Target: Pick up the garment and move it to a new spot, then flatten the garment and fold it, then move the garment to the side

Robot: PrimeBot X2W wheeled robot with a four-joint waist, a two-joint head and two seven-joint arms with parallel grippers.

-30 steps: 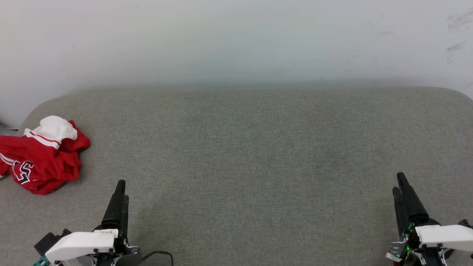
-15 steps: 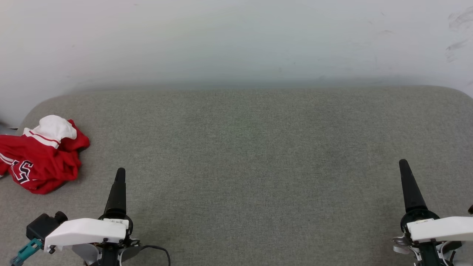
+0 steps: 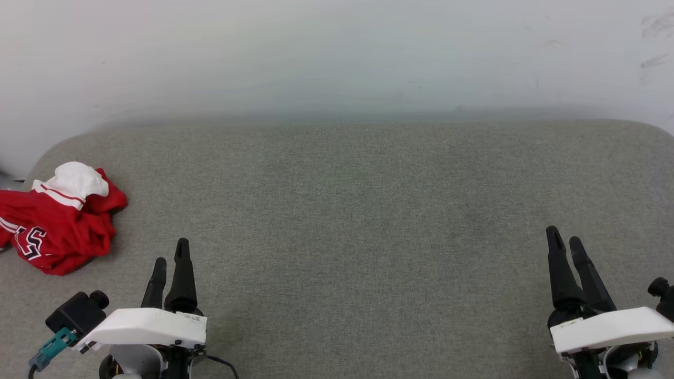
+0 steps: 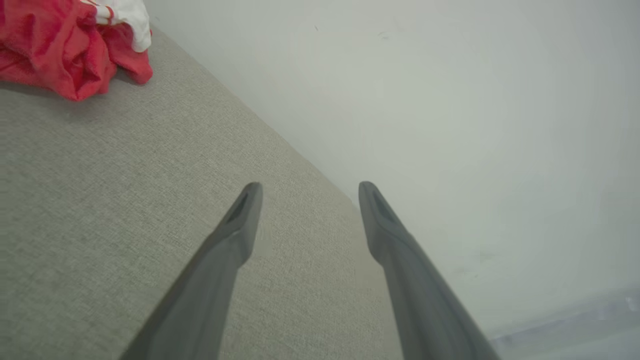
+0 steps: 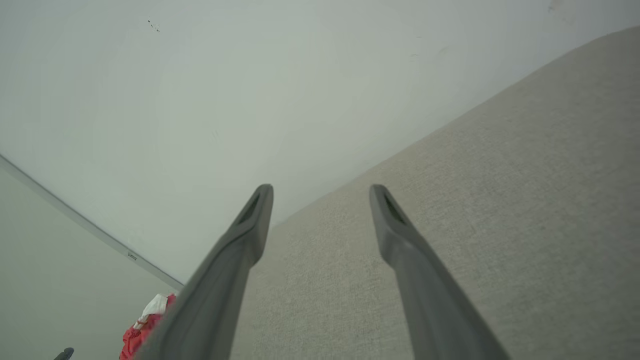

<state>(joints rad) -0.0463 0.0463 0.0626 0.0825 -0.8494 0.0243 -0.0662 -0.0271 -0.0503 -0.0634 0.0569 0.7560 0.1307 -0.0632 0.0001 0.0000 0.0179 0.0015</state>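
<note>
Left gripper (image 3: 171,251) and right gripper (image 3: 563,235) rolling since earlier, both fingers now showing, gaping empty, garment (image 3: 63,231) lying crumpled, lettering unreadable

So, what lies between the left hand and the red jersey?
Only bare grey upholstery between the left hand and the jersey, per the head view.

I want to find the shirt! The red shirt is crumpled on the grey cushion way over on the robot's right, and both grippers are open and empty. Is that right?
Not quite. The head view shows the red shirt crumpled on the grey cushion on the robot's left, not its right. The left gripper and right gripper are indeed open and empty.
</note>
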